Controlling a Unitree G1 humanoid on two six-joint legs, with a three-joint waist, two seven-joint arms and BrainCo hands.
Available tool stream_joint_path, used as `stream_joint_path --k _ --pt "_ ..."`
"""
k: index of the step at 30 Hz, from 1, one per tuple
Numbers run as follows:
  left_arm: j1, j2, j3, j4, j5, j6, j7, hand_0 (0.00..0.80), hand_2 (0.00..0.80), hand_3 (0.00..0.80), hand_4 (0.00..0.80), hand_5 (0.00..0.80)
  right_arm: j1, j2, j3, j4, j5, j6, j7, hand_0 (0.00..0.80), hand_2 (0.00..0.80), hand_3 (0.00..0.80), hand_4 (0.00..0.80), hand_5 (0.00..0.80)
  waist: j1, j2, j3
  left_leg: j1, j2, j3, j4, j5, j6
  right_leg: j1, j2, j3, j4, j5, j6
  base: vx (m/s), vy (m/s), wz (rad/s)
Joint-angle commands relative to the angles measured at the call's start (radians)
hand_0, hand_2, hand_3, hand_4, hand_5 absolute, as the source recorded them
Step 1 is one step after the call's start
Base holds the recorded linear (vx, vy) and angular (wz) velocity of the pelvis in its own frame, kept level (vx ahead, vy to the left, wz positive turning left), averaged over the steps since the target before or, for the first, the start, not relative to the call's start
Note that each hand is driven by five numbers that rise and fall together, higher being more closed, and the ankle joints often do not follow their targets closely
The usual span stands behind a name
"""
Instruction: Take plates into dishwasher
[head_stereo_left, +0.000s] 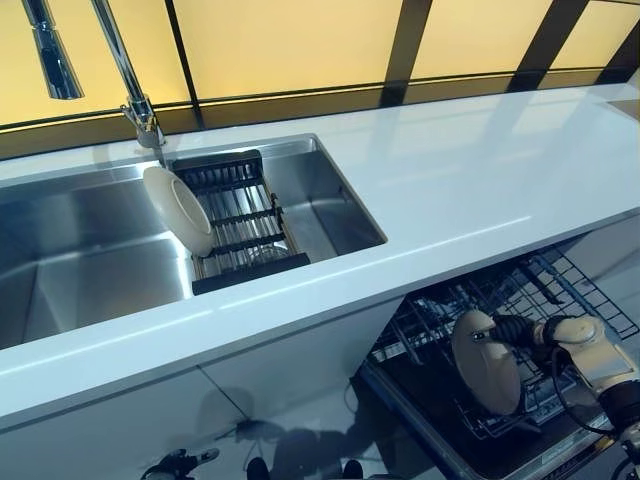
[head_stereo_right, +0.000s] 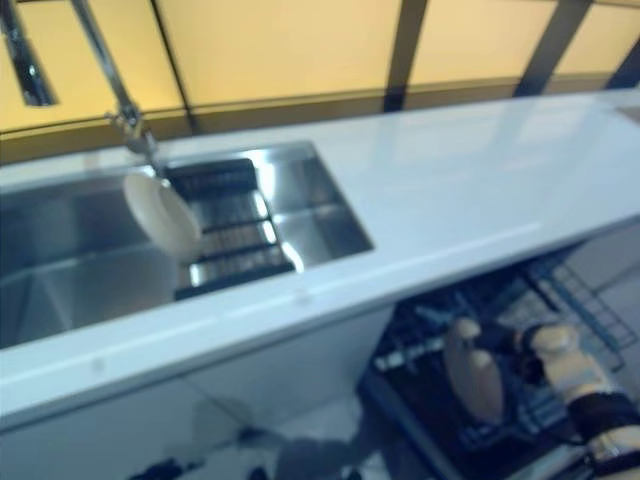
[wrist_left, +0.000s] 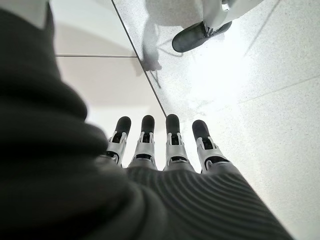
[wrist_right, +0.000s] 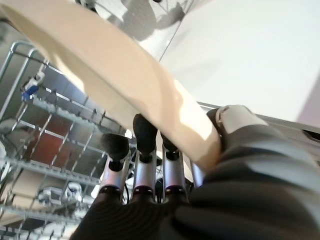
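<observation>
My right hand is shut on a cream plate, fingers on one face and thumb on the other. It holds the plate on edge just above the lower dishwasher rack, which is pulled out below the counter. The right wrist view shows the plate across my fingers with rack wires under them. A second cream plate leans on edge in the black drying rack in the sink. My left hand hangs low over the floor, fingers straight and empty.
A white countertop runs across above the open dishwasher. A tall tap stands behind the sink. White cabinet fronts lie left of the dishwasher. A bright yellow window band runs along the back.
</observation>
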Motion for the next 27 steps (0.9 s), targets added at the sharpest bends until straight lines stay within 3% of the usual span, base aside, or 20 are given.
stream_joint_path --k 1,17,27 --pt "-0.035 0.013 0.000 0.017 0.036 -0.009 -0.006 0.000 0.000 0.000 0.000 0.000 -0.061 0.044 0.051 0.061 -0.037 -0.046 -0.023 0.800 0.800 0.800 0.800 0.800 0.028 -0.024 -0.020 0.023 -0.057 0.010 -0.002 -0.066 0.040 -0.037 -0.002 0.020 0.059 0.016 0.066 0.002 -0.013 0.11" --pt "-0.041 0.001 -0.010 0.033 0.058 -0.027 -0.016 0.000 0.000 0.000 0.000 0.000 -0.062 0.121 0.059 0.268 -0.069 -0.074 -0.057 0.800 0.800 0.800 0.800 0.800 0.053 -0.010 -0.023 0.021 -0.060 -0.011 -0.002 -0.065 0.040 -0.026 -0.002 0.005 0.054 0.007 0.059 0.004 -0.006 0.05" --pt "-0.049 -0.002 -0.014 0.036 0.063 -0.029 -0.010 0.000 0.000 0.000 0.000 0.000 -0.063 0.120 0.053 0.305 -0.098 -0.090 -0.084 0.800 0.800 0.800 0.800 0.800 0.053 -0.011 -0.019 0.021 -0.060 -0.012 -0.002 -0.065 0.042 -0.027 -0.001 0.008 0.057 0.007 0.057 0.003 -0.002 0.03"
